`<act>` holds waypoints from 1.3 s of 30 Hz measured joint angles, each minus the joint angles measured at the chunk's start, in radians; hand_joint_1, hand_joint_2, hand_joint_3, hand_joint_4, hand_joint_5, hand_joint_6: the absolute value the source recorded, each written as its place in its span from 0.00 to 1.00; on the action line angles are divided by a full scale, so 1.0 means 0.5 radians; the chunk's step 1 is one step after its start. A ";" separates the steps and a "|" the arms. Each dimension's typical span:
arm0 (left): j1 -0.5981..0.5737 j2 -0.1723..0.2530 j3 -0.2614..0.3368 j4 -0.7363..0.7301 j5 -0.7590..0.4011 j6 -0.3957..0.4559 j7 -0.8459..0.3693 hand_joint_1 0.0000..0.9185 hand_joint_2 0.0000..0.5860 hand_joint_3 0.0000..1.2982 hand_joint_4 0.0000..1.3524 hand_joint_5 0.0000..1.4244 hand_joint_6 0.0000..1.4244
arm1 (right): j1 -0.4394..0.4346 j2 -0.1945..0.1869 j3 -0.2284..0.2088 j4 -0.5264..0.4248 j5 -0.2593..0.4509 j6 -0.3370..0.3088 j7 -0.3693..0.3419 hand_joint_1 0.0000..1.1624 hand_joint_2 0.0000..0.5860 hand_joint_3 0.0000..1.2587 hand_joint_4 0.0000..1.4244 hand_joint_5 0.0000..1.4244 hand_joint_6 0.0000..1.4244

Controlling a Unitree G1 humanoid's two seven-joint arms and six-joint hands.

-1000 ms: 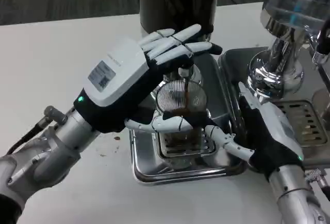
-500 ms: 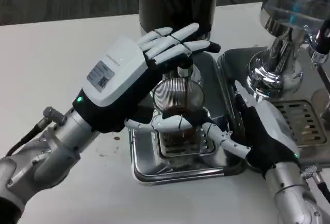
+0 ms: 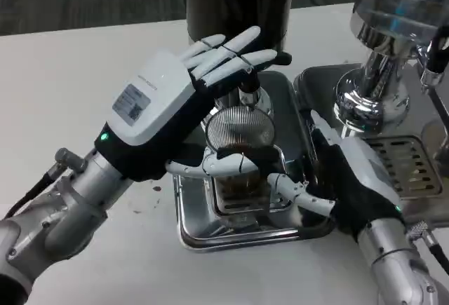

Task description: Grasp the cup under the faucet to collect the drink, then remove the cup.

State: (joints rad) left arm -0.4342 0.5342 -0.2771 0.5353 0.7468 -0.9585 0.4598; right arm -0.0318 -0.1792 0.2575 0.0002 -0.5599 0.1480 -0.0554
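faucet (image 3: 247, 95): behind left hand (image 3: 184, 102) | cup (image 3: 240, 161): base hidden | dispenser (image 3: 238, 0): top cropped

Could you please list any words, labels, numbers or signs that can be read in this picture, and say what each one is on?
Nothing here can actually be read.
Sticker on the white back of the left hand: a grey label with a dark square, perhaps a code; its print is too small and blurred.
Faint line of lettering above that sticker: blurred, unreadable.
The cup, drip tray and right hand show no text.

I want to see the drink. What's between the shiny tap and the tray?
In the head view, the clear cup stands between the faucet and the metal tray, with dark drink inside.
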 measured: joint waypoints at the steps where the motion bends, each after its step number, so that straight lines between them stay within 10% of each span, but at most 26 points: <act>1: 0.000 0.000 0.000 0.000 0.000 0.000 0.000 0.17 0.28 0.19 0.06 0.25 0.14 | 0.003 -0.002 -0.008 -0.024 0.003 0.000 0.003 0.39 0.35 0.00 0.00 0.00 0.00; 15: 0.001 0.000 0.000 -0.004 0.000 0.005 0.000 0.19 0.28 0.19 0.06 0.25 0.13 | 0.049 -0.017 0.031 -0.155 0.040 0.071 0.179 0.34 0.37 0.00 0.00 0.00 0.00; 22: 0.142 0.019 0.032 -0.113 0.019 0.155 -0.002 0.09 0.20 0.03 0.00 0.05 0.00 | 0.016 0.015 0.026 -0.154 0.040 0.088 0.175 0.33 0.35 0.00 0.00 0.00 0.00; 39: 0.608 0.072 0.380 -0.233 -0.225 0.410 -0.011 0.08 0.20 0.02 0.00 0.04 0.00 | -0.021 0.035 0.033 -0.056 0.076 0.037 0.090 0.40 0.35 0.00 0.00 0.00 0.00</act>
State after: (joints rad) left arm -0.1303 0.5704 -0.0873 0.4187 0.6345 -0.7533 0.4540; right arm -0.0425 -0.1615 0.2739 -0.0278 -0.5218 0.1665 -0.0105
